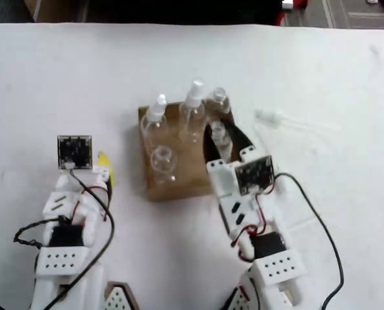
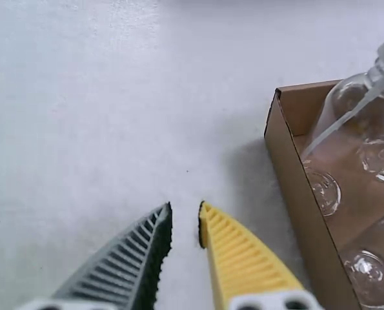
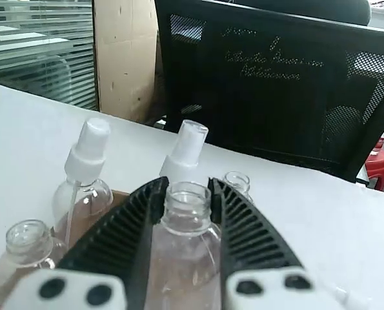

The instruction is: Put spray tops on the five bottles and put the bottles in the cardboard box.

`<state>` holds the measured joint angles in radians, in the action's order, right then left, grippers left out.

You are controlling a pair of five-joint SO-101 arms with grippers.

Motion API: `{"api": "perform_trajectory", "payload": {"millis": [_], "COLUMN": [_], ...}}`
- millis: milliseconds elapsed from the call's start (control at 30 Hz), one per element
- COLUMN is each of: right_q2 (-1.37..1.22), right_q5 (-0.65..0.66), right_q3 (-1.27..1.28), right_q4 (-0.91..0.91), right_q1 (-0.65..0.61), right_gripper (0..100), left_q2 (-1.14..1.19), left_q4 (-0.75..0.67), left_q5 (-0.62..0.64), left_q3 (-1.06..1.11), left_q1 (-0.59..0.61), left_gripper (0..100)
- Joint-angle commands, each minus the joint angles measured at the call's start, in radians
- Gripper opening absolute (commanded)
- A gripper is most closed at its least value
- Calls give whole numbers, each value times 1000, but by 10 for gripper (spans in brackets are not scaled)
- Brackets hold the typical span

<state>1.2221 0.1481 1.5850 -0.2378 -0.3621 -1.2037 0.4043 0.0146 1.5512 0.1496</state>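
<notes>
Cardboard box [image 1: 179, 187] on white table [image 1: 62, 77] — chair [image 3: 275, 90] behind

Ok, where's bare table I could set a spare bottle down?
Bare: the table left of the cardboard box, ahead of the left tool, and the far strip behind the box. Crowded: inside the box, where the right tool grips an uncapped bottle.

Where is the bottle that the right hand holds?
In the high view the uncapped bottle stands inside the cardboard box at its right side, between the fingers of the right hand, right of a capped bottle.
</notes>
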Motion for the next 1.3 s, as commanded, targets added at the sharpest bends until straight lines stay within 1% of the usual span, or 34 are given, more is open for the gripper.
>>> {"api": "perform_trajectory", "payload": {"millis": [0, 100, 367, 467, 600, 667, 967, 1067, 1267], "right_q2": [18, 18, 16, 24, 25, 25, 25, 25, 27], "right_q5": [-8, 0, 0, 0, 0, 2, 3, 46, 48], "right_q3": [58, 103, 106, 106, 106, 106, 106, 106, 106], "right_q4": [-108, -142, -110, -71, -41, -41, -27, -25, -25], "right_q1": [-25, -51, -53, -53, -51, -51, -53, -56, -53], "right_gripper": [16, 16, 16, 23, 101, 124, 120, 120, 120], "left_q2": [-19, -19, -19, -19, -19, -19, -19, -19, -19], "left_q4": [-9, -9, -8, -6, -6, -6, -9, -9, -9], "left_q5": [-11, -11, -11, -11, -11, -11, -11, -11, -11], "left_q3": [-31, -31, -31, -31, -31, -31, -31, -31, -31], "left_q1": [-8, -10, -8, -8, -8, -8, -8, -8, -8], "left_gripper": [72, 72, 72, 72, 72, 72, 72, 72, 72]}}
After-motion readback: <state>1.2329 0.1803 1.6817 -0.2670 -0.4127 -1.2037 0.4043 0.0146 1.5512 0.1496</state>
